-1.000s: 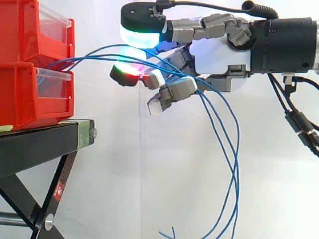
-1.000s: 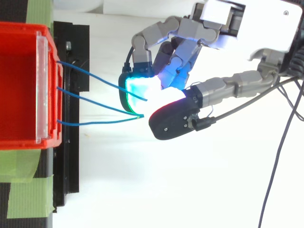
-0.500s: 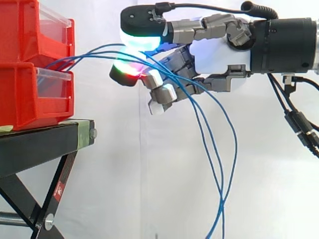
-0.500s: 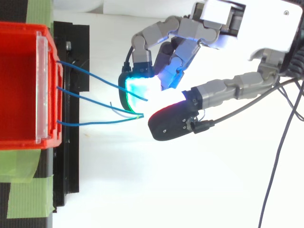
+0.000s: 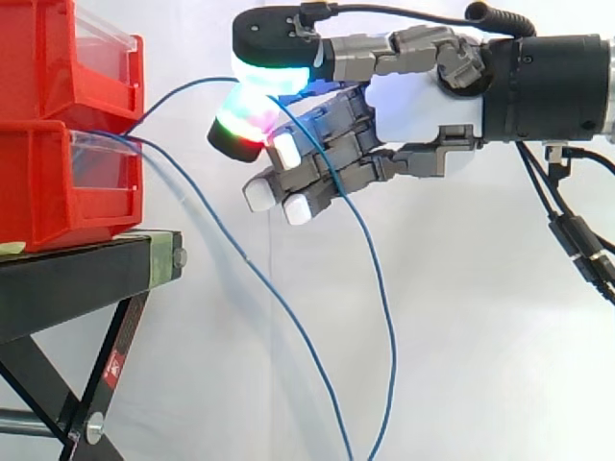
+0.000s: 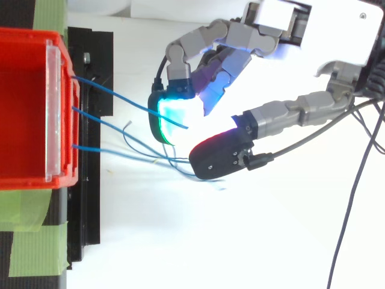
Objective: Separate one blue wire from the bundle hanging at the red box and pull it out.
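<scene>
Three thin blue wires leave the front of the red box (image 5: 58,182) (image 6: 24,108). One blue wire (image 5: 187,88) (image 6: 120,96) arcs up from the box into my hand (image 5: 413,106) (image 6: 283,36). It is pinched between the white-green thumb pad (image 5: 274,72) and the red-green finger pad (image 5: 240,130), then trails down past the fingers. The other two wires (image 5: 240,254) (image 6: 144,152) hang slack from the box, sloping down to the right below the hand. The remaining fingers reach out straight towards the box, holding nothing.
A second red bin (image 5: 48,58) sits on top of the wire box. Both rest on a black stand (image 5: 77,279) with green tape (image 6: 36,247) at its edge. A white curtain hangs behind.
Two of the wires have slipped off the hand and dropped to hang slack from the box. The lower fingers have straightened outward. One wire stays up in the pinch.
</scene>
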